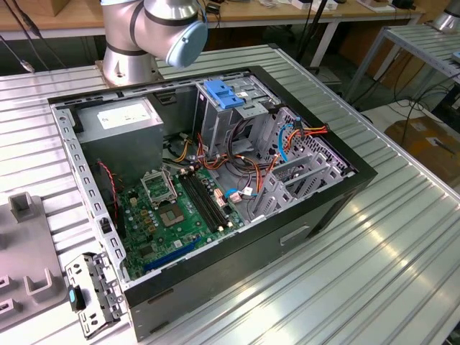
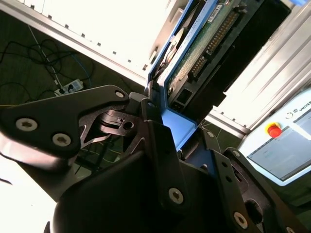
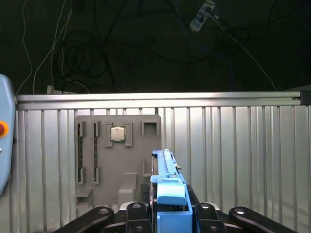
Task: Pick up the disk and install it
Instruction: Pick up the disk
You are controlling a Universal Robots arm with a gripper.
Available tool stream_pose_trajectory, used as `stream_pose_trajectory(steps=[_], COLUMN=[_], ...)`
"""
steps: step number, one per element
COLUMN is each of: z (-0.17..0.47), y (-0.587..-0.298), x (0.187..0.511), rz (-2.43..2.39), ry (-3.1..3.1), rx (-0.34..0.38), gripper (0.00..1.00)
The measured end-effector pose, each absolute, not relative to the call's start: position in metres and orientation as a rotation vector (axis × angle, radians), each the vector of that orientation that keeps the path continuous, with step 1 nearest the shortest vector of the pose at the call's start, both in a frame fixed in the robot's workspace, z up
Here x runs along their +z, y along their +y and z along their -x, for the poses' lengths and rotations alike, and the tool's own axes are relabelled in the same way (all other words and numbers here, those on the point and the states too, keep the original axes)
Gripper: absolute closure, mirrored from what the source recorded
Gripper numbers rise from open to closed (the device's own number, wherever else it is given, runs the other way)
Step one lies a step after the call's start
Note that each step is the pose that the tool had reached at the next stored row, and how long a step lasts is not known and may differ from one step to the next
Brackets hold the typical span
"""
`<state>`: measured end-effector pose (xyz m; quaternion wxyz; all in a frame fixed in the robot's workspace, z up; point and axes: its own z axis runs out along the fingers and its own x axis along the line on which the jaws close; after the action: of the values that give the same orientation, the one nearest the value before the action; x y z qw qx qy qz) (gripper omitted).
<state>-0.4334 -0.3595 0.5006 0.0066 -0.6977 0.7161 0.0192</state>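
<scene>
Disk (image 2: pixel 204 43) sits clamped edge-on by its blue bracket (image 3: pixel 170 187) in the tool (image 2: pixel 171 124), so a firm, square hold above the worktop (image 3: pixel 233 145) seems key.

Silver-grey arm (image 1: pixel 144 32) with a pale-blue joint cap (image 1: pixel 188 39); black tool (image 2: pixel 177 131) with linked plates and round silver screws (image 2: pixel 26 124)

Ribbed metal table (image 1: pixel 374 244) w/ open PC case (image 1: pixel 237 284), grey holder tray (image 1: pixel 29 251) & arm base (image 1: pixel 126 61).
</scene>
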Motion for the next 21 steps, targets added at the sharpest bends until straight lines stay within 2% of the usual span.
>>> stream_pose_trajectory(steps=[21], z=[0.393], y=[-0.370], x=[0.501], rz=[2.183], ry=[2.240], rx=[0.060], gripper=[0.63])
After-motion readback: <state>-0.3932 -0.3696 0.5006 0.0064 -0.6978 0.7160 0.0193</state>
